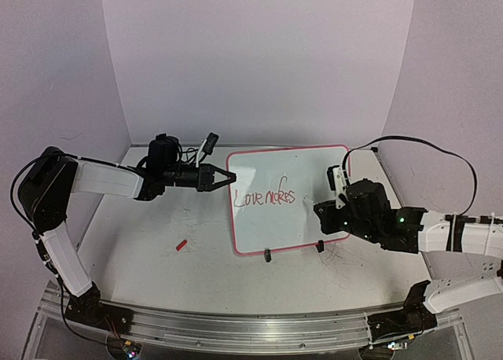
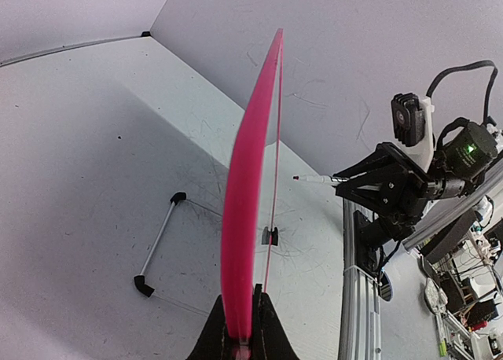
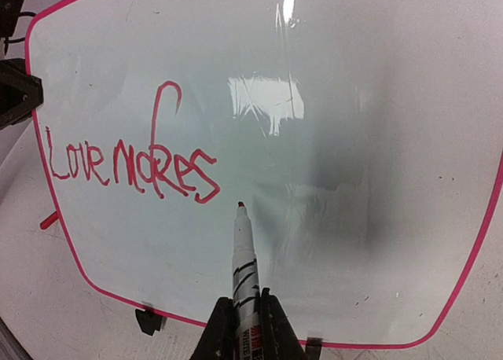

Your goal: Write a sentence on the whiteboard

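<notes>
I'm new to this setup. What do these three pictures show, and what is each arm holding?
Two robot arms are bolted at the table's near edge. The wide picture looks down from above and behind them; the other two come from cameras on the wrists. The left end effector is shut on the rim of the whiteboard, seen edge-on by its wrist camera. The right end effector is shut on a red marker, its tip just past the red writing, which reads roughly "Love makes". A small red piece, perhaps the cap, lies on the table.
</notes>
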You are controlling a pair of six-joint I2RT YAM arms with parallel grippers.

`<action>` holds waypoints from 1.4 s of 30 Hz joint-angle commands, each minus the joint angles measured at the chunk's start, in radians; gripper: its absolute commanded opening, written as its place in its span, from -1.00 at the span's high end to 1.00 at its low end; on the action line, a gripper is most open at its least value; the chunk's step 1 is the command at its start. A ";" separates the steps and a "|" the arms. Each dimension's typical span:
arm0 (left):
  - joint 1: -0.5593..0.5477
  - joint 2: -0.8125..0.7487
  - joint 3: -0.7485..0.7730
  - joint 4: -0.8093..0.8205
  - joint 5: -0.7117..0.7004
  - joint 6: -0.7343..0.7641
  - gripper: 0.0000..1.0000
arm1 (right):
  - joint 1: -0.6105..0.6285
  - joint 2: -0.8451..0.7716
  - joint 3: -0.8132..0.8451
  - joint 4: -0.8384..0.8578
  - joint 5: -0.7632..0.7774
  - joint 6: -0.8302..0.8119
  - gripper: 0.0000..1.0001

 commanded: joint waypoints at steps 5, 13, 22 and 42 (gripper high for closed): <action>0.000 0.010 0.009 -0.089 -0.101 0.073 1.00 | -0.021 0.017 0.056 0.033 0.016 -0.030 1.00; -0.001 0.007 0.008 -0.091 -0.103 0.076 1.00 | -0.029 0.057 0.086 0.053 0.062 -0.022 1.00; -0.002 0.008 0.015 -0.093 -0.105 0.079 1.00 | -0.045 0.092 0.111 0.077 0.070 -0.038 1.00; -0.003 0.020 0.019 -0.097 -0.104 0.086 1.00 | -0.059 0.084 0.051 0.081 0.035 0.017 1.00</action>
